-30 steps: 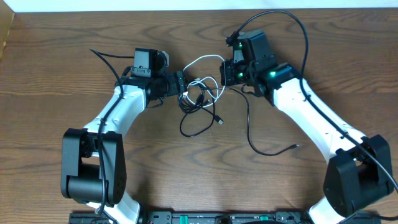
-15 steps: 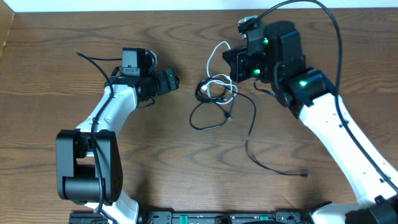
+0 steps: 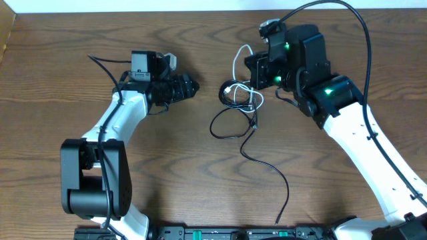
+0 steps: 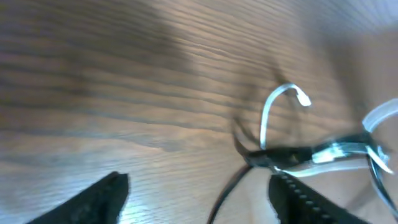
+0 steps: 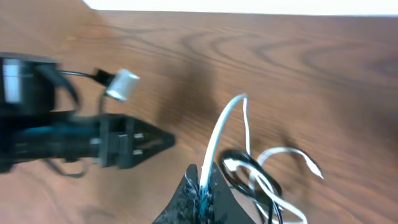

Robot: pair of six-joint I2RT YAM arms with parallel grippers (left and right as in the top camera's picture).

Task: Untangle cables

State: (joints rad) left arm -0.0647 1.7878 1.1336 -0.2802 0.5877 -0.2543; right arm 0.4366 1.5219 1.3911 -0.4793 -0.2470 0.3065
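Black cable laid from the wooden table's near edge up to a tangle at mid-table, white cable looped through that tangle and pinched in the closed right gripper, left gripper held spread, just left of the tangle, touching neither cable

You have a bare gap of table between left gripper and the cable knot. White cable loops up to right gripper; black cable trails across the near side.
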